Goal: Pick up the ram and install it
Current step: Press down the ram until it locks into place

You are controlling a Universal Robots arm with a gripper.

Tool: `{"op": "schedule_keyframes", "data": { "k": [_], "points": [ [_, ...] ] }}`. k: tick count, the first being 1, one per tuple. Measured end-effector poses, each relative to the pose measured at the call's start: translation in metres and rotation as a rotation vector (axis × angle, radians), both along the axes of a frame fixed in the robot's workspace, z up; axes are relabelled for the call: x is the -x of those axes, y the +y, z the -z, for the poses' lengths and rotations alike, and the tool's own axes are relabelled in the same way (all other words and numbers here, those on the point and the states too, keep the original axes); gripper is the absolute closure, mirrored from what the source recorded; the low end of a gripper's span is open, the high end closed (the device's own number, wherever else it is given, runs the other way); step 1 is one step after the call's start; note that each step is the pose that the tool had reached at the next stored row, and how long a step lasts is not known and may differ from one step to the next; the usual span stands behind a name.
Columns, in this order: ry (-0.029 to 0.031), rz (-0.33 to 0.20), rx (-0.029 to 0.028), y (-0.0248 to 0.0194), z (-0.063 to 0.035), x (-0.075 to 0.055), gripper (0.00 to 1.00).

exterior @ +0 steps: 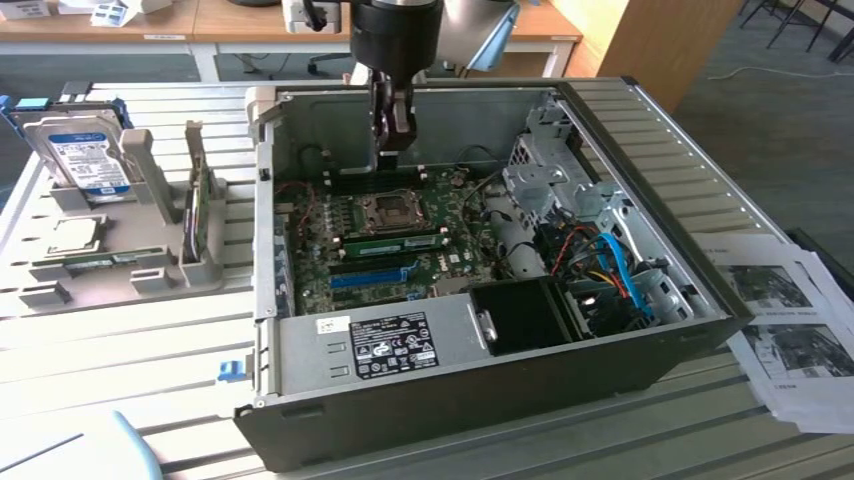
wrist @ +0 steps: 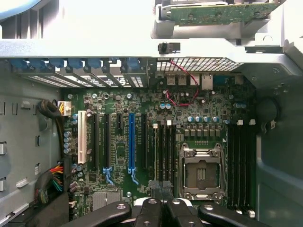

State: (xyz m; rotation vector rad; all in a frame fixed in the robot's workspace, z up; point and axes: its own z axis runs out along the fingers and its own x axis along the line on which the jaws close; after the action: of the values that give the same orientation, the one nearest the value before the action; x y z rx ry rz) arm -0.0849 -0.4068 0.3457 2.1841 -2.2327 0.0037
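one ram (exterior: 398,243) stick sits in the motherboard (wrist: 142,156); one gripper (exterior: 395,128) hangs above, jaws closed, holding nothing.

Exterior view is taken from high up, off to one side, angled down at the open computer case (exterior: 561,360) on the slatted table (exterior: 120,350), mid-range. Wrist view is aimed straight down past the gripper (wrist: 160,208), close over the motherboard (wrist: 142,137). Motherboard and CPU socket (exterior: 392,209) are shared by both

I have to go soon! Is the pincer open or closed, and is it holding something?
Pincer: closed, above the motherboard; it holds nothing.
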Motion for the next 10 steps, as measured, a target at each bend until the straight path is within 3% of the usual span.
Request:
{"op": "schedule_keyframes", "data": {
  "k": [7,10],
  "points": [
    [0.0000,0.000,0.0000,0.0000,0.0000,0.0000,0.91],
    [0.0000,0.025,0.0000,0.0000,0.0000,0.0000,0.91]
  ]
}}
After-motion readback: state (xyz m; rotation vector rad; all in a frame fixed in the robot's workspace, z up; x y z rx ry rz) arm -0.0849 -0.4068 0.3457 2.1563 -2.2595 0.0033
